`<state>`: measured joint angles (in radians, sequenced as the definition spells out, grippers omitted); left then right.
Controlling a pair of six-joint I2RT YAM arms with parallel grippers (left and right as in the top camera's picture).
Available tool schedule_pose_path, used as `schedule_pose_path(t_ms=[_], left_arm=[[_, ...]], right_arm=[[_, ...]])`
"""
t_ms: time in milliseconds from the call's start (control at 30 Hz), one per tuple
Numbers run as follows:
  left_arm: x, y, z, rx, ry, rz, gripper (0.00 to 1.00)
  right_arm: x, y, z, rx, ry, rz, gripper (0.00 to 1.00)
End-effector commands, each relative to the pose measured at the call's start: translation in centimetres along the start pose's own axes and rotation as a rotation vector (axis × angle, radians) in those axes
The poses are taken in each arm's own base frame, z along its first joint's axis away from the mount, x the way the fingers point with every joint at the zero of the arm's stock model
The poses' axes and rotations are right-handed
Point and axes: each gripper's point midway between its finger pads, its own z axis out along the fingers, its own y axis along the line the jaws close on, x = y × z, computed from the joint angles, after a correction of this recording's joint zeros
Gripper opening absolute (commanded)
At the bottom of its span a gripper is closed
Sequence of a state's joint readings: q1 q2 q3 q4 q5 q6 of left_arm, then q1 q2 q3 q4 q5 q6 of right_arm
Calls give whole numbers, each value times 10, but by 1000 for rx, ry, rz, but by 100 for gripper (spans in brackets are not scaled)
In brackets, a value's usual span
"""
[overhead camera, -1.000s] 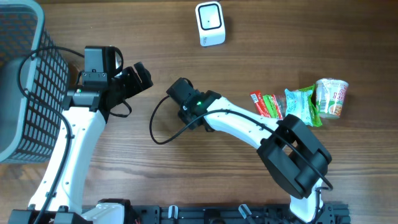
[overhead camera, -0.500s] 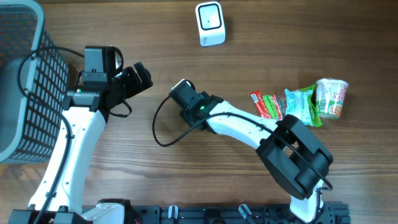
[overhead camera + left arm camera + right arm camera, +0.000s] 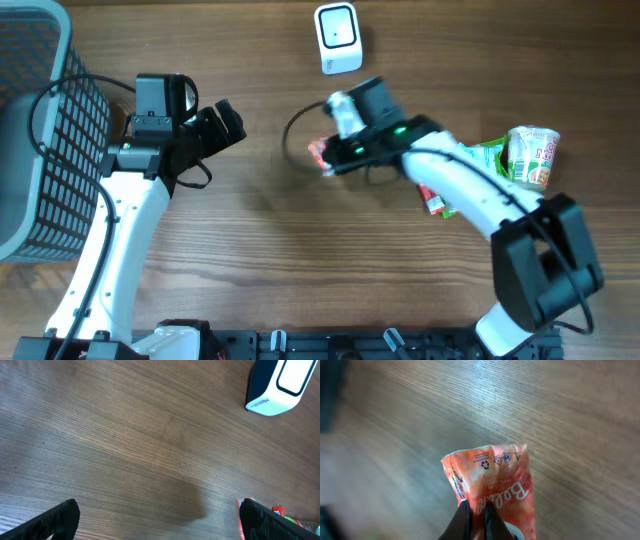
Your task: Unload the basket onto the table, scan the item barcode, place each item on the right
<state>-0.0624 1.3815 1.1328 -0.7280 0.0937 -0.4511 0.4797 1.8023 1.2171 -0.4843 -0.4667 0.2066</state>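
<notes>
Pinching the lower end of an orange packet [image 3: 492, 485], the right claw [image 3: 477, 519] has its jaws closed tight on the wrapper, whose printed face and crumpled top edge show in the wrist view over bare wood. From overhead the packet [image 3: 317, 152] sits at the tip of the right claw [image 3: 332, 163] near the middle of the worktop [image 3: 260, 260], a little nearer the robot than the white scanner [image 3: 338, 38] and apart from it. No barcode can be made out on the side that shows. The left claw [image 3: 215, 127] hangs wide open and empty beside the basket [image 3: 40, 120], and its wrist view shows the two fingers [image 3: 60, 520] spread at the bottom corners, with the scanner [image 3: 280, 385] at the upper right. On the right side of the worktop lie a cup [image 3: 532, 157], a green pack [image 3: 485, 165] touching it and a red-and-green stick [image 3: 437, 202] partly under the right arm.
</notes>
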Motion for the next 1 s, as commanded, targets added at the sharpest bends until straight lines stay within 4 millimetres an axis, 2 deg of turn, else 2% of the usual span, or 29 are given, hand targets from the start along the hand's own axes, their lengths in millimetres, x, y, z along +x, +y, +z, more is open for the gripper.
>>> schedule_pose_path(t_ms=[0,133,300,633,833,967], left_arm=[[-3,2,-2,-6,-14,-1,100],[-3,2,-2,-6,-14,-1,100],[-3,2,-2,-6,-14,-1,100],[-3,2,-2,-6,-14,-1,100],[-3,2,-2,-6,-14,-1,100],[-3,2,-2,-6,-14,-1,100]], right_arm=[[14,12,-5,-268,46,116,4],[24,19,7,-431,38,122,4],[29,18,25,-522,15,141,4],[26,7,33,-459,-9,143,4],[34,-13,43,-350,-12,174,4],[37,-13,43,-350,-8,177,6]])
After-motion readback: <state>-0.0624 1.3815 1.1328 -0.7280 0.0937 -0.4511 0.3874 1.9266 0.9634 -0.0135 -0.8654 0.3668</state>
